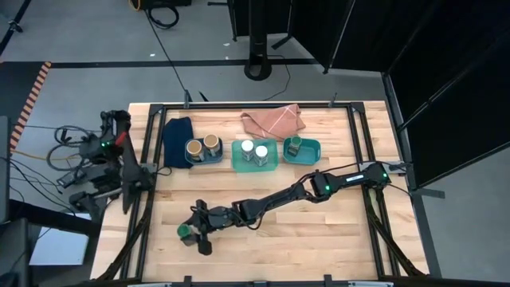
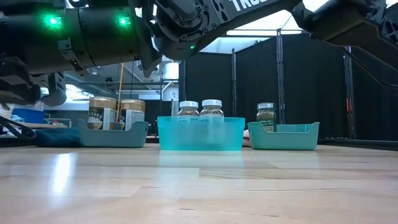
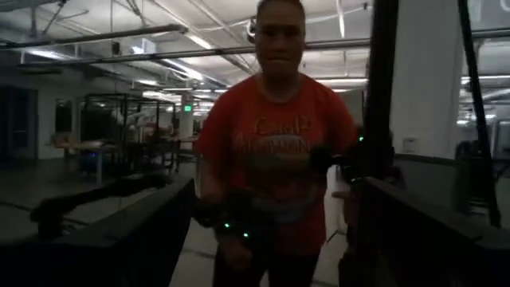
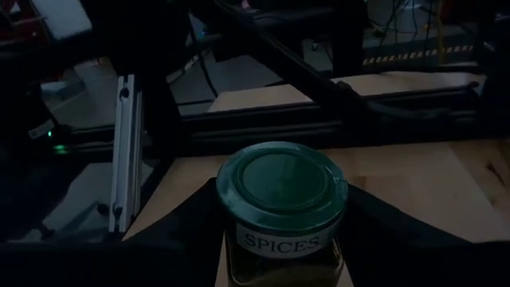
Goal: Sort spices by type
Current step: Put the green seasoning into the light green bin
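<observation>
Green-lidded spice jar (image 4: 280,209) sits pinched between the right gripper (image 1: 191,232)'s two fingers, out over bare wood near the table (image 1: 319,247)'s front-left edge, with open board on every side of it. Well beyond the gripper, along the far edge, three teal trays (image 1: 256,162) stand in a row: two tan-lidded jars (image 1: 202,146), two white-lidded jars (image 1: 253,149), and one green-lidded jar (image 1: 295,144). The left gripper (image 1: 123,131) is in motion off the table's left edge, its fingers spread.
</observation>
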You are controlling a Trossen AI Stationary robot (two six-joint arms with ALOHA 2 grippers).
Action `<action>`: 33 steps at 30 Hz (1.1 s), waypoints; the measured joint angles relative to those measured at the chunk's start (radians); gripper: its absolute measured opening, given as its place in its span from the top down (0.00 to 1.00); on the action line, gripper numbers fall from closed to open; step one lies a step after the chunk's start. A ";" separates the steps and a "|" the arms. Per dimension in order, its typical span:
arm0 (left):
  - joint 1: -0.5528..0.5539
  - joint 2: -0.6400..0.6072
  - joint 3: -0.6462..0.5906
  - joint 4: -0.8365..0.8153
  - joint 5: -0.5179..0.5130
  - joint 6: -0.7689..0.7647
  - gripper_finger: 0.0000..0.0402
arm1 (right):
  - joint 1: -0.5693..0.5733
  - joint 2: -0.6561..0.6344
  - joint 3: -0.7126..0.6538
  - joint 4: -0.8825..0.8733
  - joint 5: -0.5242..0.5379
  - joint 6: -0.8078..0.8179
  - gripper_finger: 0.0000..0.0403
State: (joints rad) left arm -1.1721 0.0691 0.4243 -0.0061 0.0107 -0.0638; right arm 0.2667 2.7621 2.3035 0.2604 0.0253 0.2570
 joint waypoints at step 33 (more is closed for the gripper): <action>0.116 -0.064 -0.416 0.405 -0.121 -0.122 0.10 | -0.075 -0.146 0.000 -0.291 -0.210 0.030 0.48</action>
State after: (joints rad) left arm -1.0559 0.0048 0.0082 0.3992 -0.1104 -0.1855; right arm 0.1913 2.6158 2.3035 -0.0304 -0.1852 0.2869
